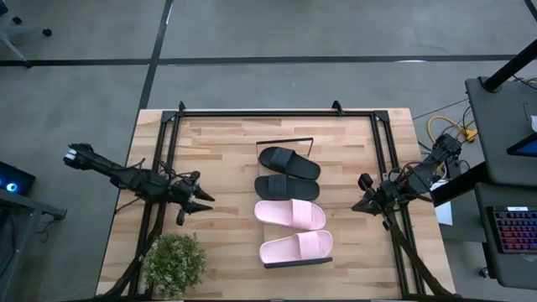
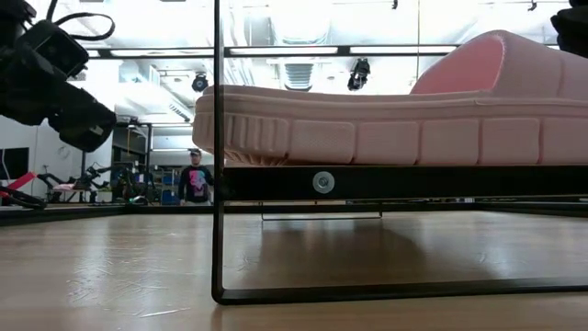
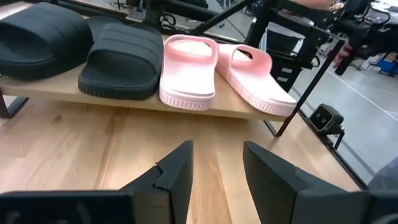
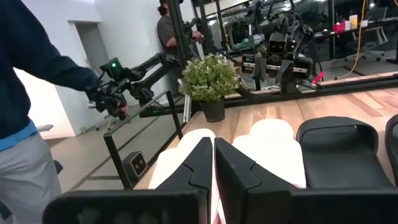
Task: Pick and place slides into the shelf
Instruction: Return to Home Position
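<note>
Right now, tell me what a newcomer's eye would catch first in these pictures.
Four slides lie in a row on the shelf: two black slides at one end, two pink slides at the other. The left gripper, open, and the right gripper, shut, sit at the table's sides. A potted plant stands in a left-side corner.

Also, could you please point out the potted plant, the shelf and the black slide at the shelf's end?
Potted plant (image 1: 174, 262): high view, its leaves.
Shelf (image 3: 43, 87): left wrist view, bare board edge.
Black slide (image 1: 289, 163): high view, its middle.
</note>
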`<state>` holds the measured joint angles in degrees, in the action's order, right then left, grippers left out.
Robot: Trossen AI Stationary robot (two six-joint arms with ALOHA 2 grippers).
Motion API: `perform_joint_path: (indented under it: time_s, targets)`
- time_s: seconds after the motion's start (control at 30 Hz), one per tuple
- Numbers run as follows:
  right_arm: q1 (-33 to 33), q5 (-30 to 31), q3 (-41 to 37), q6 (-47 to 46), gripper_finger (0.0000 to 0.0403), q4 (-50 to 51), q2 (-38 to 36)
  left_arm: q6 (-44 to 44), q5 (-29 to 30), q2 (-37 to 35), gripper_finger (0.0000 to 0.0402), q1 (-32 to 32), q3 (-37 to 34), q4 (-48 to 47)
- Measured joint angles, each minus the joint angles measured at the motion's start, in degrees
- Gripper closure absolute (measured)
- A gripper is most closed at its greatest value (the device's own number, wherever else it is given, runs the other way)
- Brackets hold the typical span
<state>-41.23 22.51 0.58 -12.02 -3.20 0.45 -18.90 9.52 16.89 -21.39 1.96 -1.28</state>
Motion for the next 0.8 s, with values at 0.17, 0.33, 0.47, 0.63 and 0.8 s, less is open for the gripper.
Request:
perform_joint_path:
  time_s: [0.17,0.33,0.47,0.63,0.8]
  targets:
    - [0.00,-0.01,0.00,0.05,0.0394,0.00,0.02,2.10,0.88,1.35,0.0276,0.00,-0.02,0.20]
    - [0.00,-0.01,0.00,0.03,0.0394,0.00,0.07,9.13,5.84,0.57,0.0276,0.00,0.41,2.43]
    - [0.00,-0.01,0.00,0.03,0.0394,-0.02,0.07,12.22,14.40,-1.61,0.0276,0.00,0.42,7.65]
    - [0.00,-0.01,0.00,0.04,0.0394,-0.02,0.07,12.33,17.14,-3.80,0.0276,0.02,0.26,7.39]
    - [0.00,-0.01,0.00,0.05,0.0394,-0.02,0.09,12.30,17.15,-4.33,0.0276,0.02,0.26,6.76]
